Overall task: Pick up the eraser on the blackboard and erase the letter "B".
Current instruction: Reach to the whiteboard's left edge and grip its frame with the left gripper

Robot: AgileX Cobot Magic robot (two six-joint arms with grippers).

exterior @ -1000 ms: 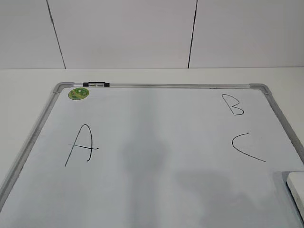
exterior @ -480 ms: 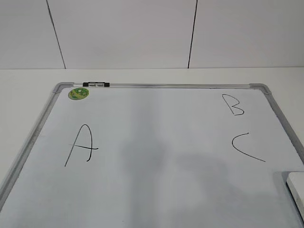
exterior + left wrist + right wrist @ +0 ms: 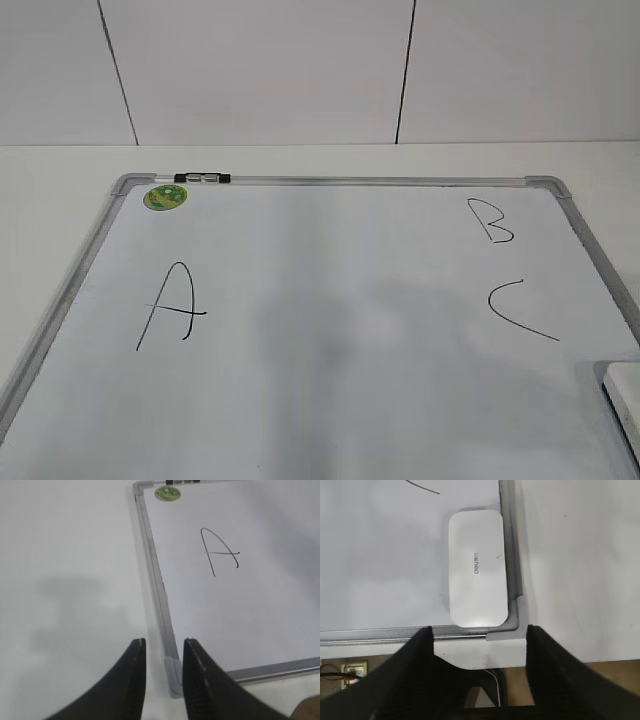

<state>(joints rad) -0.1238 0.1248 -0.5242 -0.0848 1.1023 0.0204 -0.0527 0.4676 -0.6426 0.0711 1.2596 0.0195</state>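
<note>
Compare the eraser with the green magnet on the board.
The eraser is white and rounded-rectangular; the green magnet is round and looks smaller. The eraser lies in the near right corner; the green magnet sits in the far left corner. Both rest on the blackboard, untouched.

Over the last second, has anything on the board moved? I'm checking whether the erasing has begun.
Nothing on the board itself moved; only a faint shadow across its lower middle shifted. The eraser lies in the same near right corner, untouched, and the B, A and C are all intact. No arm shows in the exterior view.
</note>
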